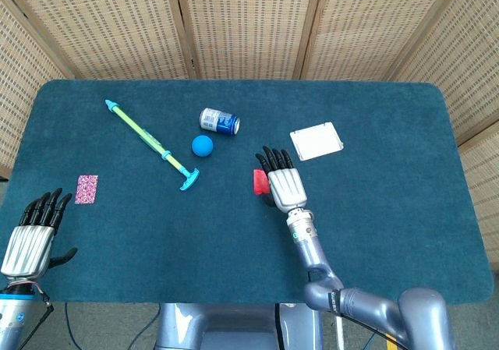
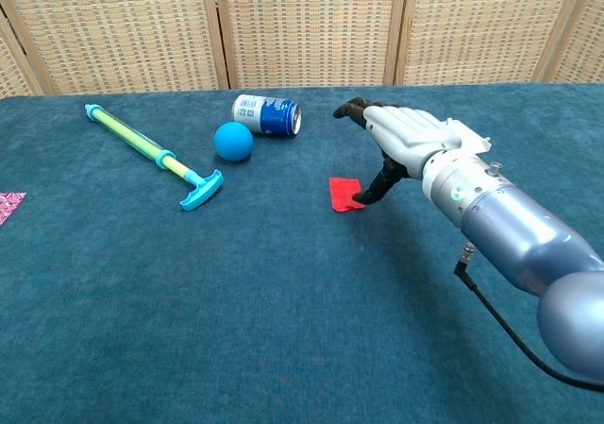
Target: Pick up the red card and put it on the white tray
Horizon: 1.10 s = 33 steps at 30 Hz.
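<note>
The red card (image 1: 260, 182) lies on the dark teal table cloth (image 1: 374, 210), a little right of the centre, and the white tray (image 1: 316, 141) sits farther back and to the right of it, not touching it. The right hand (image 1: 282, 180) is over the right edge of the card. In the chest view its thumb (image 2: 376, 189) points down and its tip hovers above the near right corner of the card, while the other fingers (image 2: 359, 110) are stretched forward together above it, apart from the thumb. The near corner of the card seems a little raised from the cloth, but it is hard to be sure. The card is not yet pinched, so the step in hand appears to be the grasp.

To do it well, the hand should probably use the thumb to lift or hold the edge, then bring a finger down on the upper face so that the thin card is caught between them. A flat card on soft cloth is likely to slide away if it is pushed sideways, so the pressure should go slowly and mostly downward. Only with a firm pinch should the hand rise and carry the card toward the tray.

The left hand (image 1: 33, 233) is held still above the near left corner of the table, holding nothing, with fingers straight and close together, thumb out to the side.
</note>
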Tool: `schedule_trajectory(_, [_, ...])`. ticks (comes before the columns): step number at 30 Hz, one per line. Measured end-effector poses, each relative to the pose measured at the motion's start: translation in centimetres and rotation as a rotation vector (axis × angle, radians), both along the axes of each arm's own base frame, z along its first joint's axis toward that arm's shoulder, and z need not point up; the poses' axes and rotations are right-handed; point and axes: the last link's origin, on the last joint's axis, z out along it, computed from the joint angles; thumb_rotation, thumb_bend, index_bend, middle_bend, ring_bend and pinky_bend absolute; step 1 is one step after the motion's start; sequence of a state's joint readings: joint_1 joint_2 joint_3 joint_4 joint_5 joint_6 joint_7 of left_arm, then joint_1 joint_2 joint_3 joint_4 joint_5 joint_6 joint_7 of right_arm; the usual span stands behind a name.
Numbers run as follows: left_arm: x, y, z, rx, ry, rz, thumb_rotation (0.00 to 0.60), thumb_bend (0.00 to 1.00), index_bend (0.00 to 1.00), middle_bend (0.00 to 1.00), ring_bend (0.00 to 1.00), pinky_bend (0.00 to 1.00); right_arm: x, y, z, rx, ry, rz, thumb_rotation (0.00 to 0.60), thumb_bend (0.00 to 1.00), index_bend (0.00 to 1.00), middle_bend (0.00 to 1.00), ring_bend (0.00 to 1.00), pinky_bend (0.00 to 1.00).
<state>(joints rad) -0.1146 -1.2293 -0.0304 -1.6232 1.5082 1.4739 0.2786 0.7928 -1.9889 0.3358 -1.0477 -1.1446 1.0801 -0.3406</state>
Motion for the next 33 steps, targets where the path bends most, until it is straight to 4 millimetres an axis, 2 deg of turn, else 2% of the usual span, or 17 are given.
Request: schedule_trajectory(33, [-0.8,0.8,-0.3,-0.002,0.008,0.034,0.600,0.08,0.00,0.00,0.00,0.09,-0.8,-2.2,-3.7,0.062,0.026,-0.073,0.600,0.29,0.16,0.00,0.00,0.00])
